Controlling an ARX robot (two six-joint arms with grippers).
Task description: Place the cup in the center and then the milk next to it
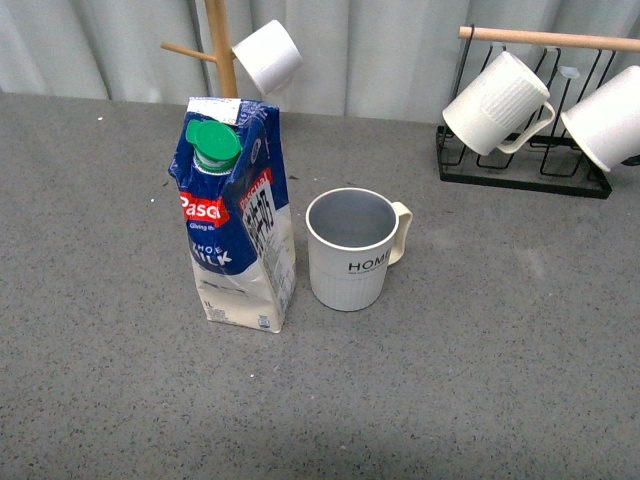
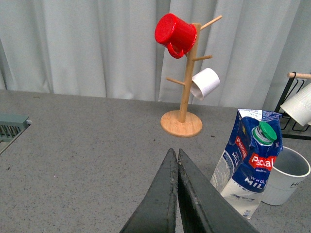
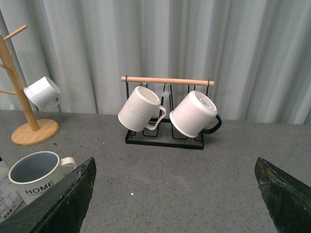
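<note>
The cream-white ribbed cup (image 1: 350, 250) with "HOME" lettering and a grey-blue inside stands upright on the dark grey speckled tabletop (image 1: 470, 340), handle to the right. The dark blue and white milk carton (image 1: 238, 215) with a green cap stands upright just left of it, a small gap between them. Neither arm shows in the front view. My left gripper (image 2: 175, 154) is shut and empty, above the table to the left of the carton (image 2: 250, 162). My right gripper (image 3: 176, 170) is open and empty, with the cup (image 3: 36, 175) beside its left finger.
A wooden mug tree (image 2: 183, 77) holds a red cup (image 2: 175, 35) and a small smooth white cup (image 1: 267, 55) behind the carton. A black wire rack (image 1: 520, 165) with a wooden bar holds white mugs (image 1: 495, 105) at the back right. A grey curtain hangs behind.
</note>
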